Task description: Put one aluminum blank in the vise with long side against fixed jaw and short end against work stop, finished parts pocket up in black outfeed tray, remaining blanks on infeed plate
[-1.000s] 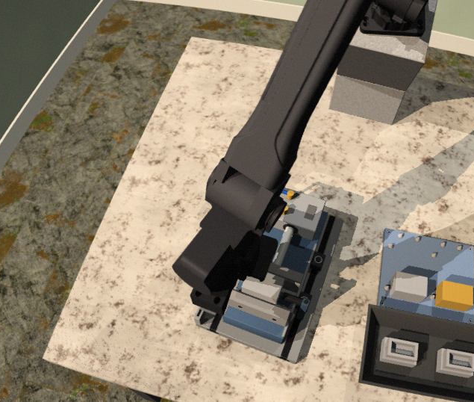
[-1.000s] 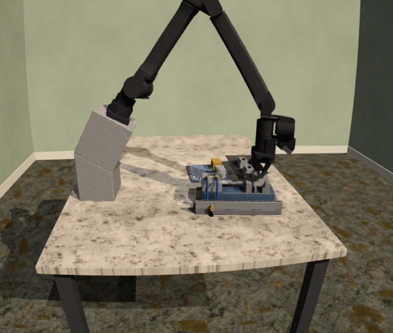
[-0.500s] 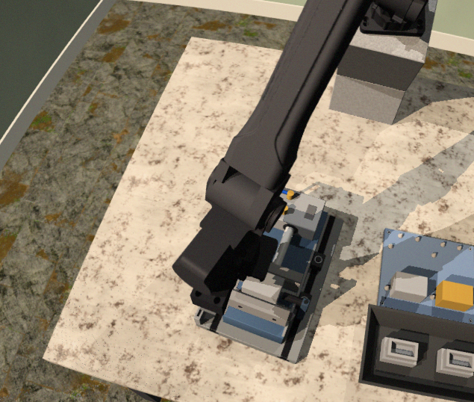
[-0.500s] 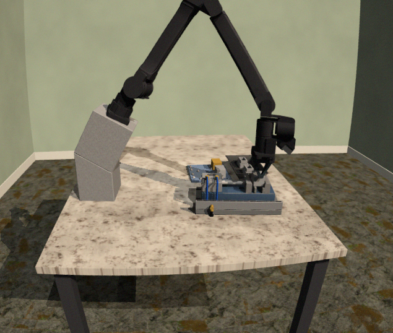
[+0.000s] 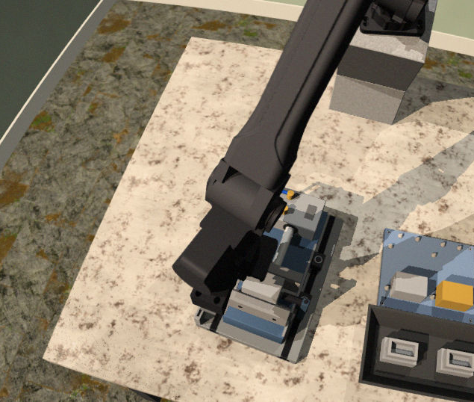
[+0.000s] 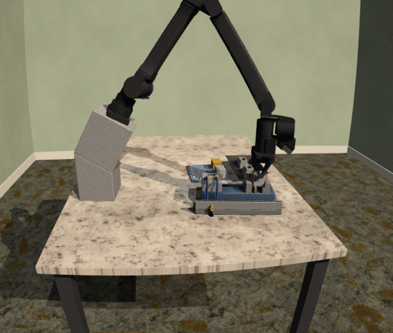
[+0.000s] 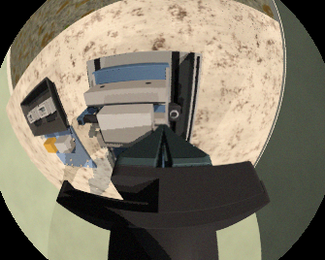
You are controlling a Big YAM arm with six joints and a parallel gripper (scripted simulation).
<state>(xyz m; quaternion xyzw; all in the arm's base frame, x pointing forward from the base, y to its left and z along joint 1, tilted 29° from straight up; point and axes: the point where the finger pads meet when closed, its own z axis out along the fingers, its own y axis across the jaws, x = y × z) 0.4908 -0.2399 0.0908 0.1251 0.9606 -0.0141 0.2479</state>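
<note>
My gripper (image 7: 163, 129) (image 6: 262, 176) is shut and empty, its tips low at the vise, by the short end of a gray blank (image 7: 125, 122) (image 5: 263, 288); contact cannot be told. That blank lies between the jaws, its long side along the fixed jaw (image 7: 127, 93) (image 5: 256, 307), with a narrow dark line between them in the wrist view. Its other short end faces the work stop (image 5: 291, 298) (image 7: 89, 117). Another gray blank (image 5: 410, 287) and a brass blank (image 5: 455, 295) lie on the infeed plate (image 5: 410, 255). Two finished parts (image 5: 398, 350) (image 5: 456, 362) lie pocket up in the black tray (image 5: 422, 375).
The hosed moving jaw block (image 5: 304, 216) and its rod (image 5: 284, 243) are on the arm's base side. The tray adjoins the infeed plate, right of the vise in the top view. Short pins (image 5: 434, 254) stand on the plate. The arm hides part of the vise.
</note>
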